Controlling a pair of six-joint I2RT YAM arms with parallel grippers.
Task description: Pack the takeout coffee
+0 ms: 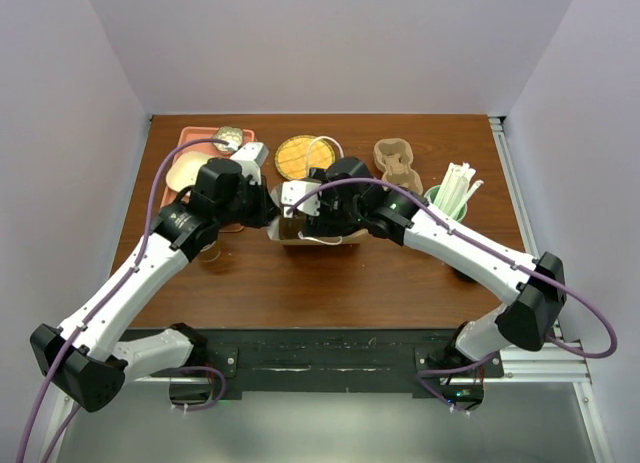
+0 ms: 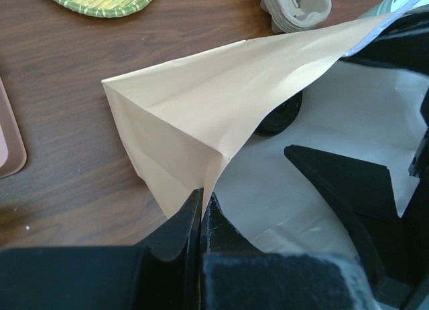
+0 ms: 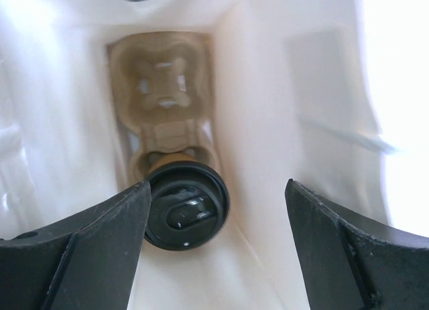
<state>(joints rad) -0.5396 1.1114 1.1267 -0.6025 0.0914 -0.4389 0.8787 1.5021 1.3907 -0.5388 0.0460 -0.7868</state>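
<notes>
Surface (image 1: 330,283): brown wood, carrying the paper bag (image 2: 201,102), whose mouth is open.

Left gripper (image 2: 202,216): clenched on the bag's rim, pinching the paper flat.

Right gripper (image 3: 218,187): inside the bag, released, fingers spread wide with nothing grasped.

Cup carrier (image 3: 161,82): moulded pulp, lying against the bag's bottom.

Takeout coffee (image 3: 184,213): inside the bag, seated in one pocket of the carrier. It sits just beside one finger of the right gripper and apart from the other.
</notes>
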